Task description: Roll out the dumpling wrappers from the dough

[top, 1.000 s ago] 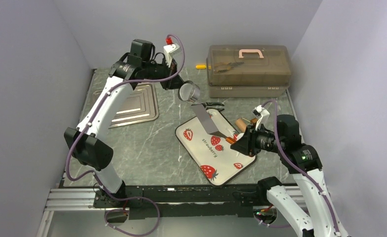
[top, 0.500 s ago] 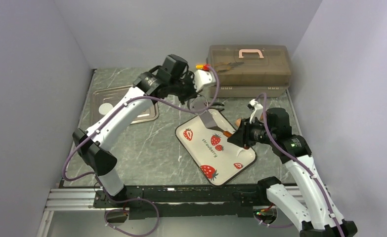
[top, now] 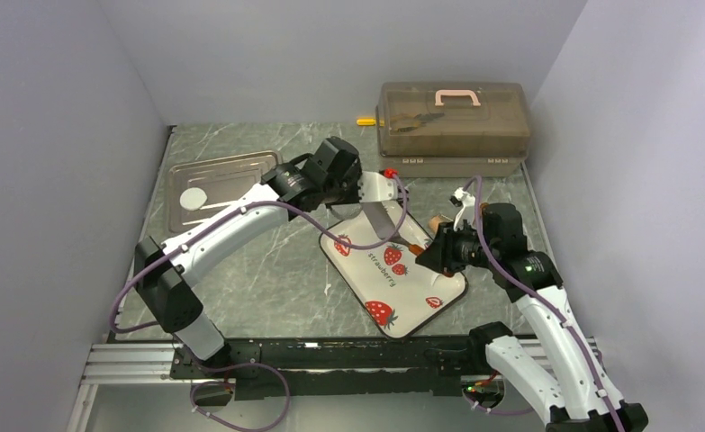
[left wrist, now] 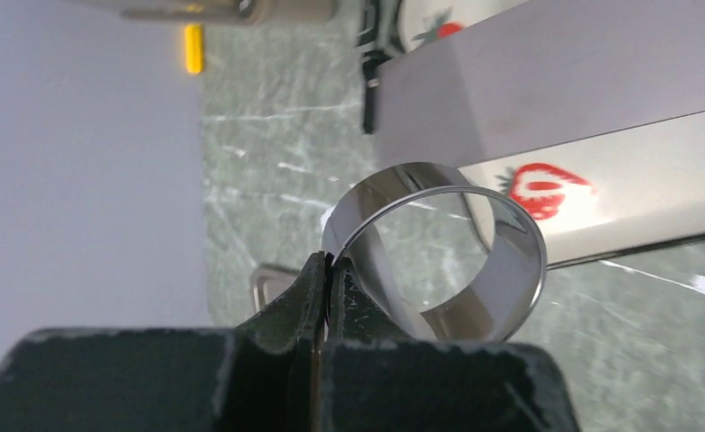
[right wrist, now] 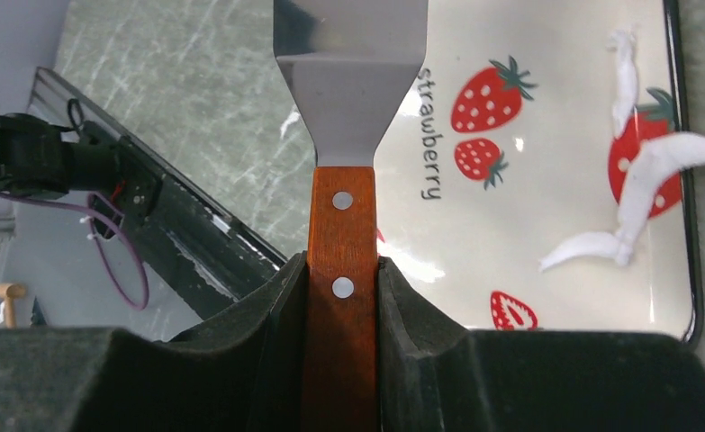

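Note:
One dumpling wrapper, a round white disc, lies on the metal tray at the left. Thin white scraps of dough lie on the strawberry plate. My left gripper hangs by the plate's far corner, shut on the wall of a shiny metal ring. My right gripper is shut on the wooden handle of a spatula. Its steel blade reaches over the plate toward the ring.
A brown lidded toolbox with a pink handle stands at the back right, with a yellow object next to it. A wooden roller lies by the plate's right edge. A black-handled tool lies behind the plate.
My left gripper has turned and come down near the plate's far corner, carrying the ring. My right gripper with the spatula has barely shifted.

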Robot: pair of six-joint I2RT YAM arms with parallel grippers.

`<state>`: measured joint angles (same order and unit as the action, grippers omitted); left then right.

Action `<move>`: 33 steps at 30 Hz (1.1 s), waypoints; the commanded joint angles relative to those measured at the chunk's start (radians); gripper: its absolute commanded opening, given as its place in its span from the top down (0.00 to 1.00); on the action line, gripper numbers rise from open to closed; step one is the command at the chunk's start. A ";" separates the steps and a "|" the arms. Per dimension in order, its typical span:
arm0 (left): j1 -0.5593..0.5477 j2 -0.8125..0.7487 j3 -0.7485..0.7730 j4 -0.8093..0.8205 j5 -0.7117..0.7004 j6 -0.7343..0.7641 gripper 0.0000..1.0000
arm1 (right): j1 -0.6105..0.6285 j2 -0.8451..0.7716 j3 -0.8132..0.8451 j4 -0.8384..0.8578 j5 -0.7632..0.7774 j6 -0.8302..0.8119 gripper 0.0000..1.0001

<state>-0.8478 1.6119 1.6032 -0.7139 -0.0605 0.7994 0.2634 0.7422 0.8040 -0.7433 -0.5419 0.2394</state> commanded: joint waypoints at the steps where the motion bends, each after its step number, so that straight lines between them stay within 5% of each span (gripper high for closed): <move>1: 0.022 -0.017 0.034 0.161 -0.144 0.013 1.00 | 0.001 -0.021 0.052 -0.035 0.073 0.016 1.00; 8: 0.016 -0.031 -0.039 0.203 -0.220 0.005 1.00 | 0.002 -0.004 0.138 -0.172 0.159 -0.023 1.00; 20: 0.022 0.058 0.001 0.192 -0.321 -0.063 1.00 | 0.009 -0.039 0.213 -0.118 -0.191 -0.085 1.00; 33: -0.003 0.066 0.051 0.089 -0.314 -0.197 1.00 | 0.203 0.122 0.297 -0.057 0.078 -0.060 1.00</move>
<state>-0.8173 1.6989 1.6333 -0.6327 -0.3805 0.6636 0.4400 0.8490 1.0370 -0.9253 -0.5644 0.1574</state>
